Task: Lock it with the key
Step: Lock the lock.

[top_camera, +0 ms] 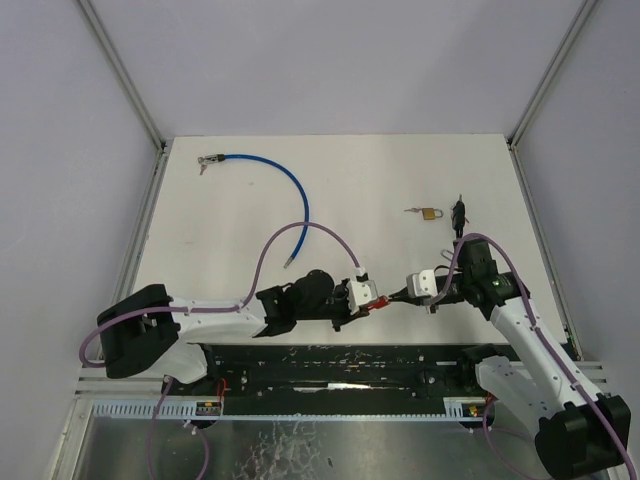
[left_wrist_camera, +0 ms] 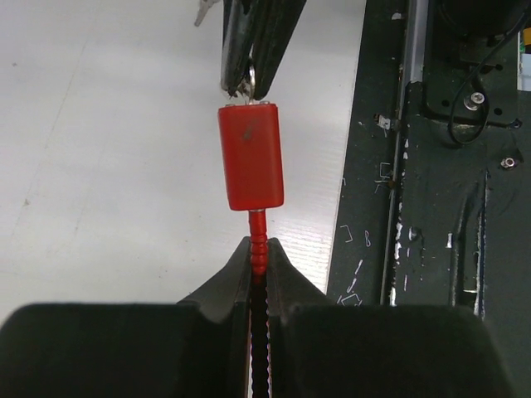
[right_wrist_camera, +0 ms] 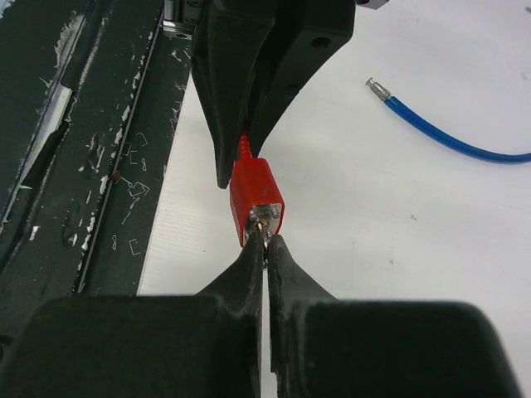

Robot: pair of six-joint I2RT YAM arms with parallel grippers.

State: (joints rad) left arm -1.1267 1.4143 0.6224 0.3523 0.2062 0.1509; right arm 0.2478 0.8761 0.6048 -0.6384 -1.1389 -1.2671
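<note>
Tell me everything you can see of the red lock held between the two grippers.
The red lock is a small rounded rectangular block, plastic-looking, with a dark scuff on one face. A ribbed red stem leaves one end and is pinched in the shut left gripper. The opposite end has a silvery face, where the shut right gripper pinches what is likely the key. It hangs above the white table, near its front edge.

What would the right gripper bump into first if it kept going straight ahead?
The red block-shaped plastic lock body: the small metal key pinched in the right gripper sits at its end. Behind it is the left gripper, clamping the red ribbed cable.
</note>
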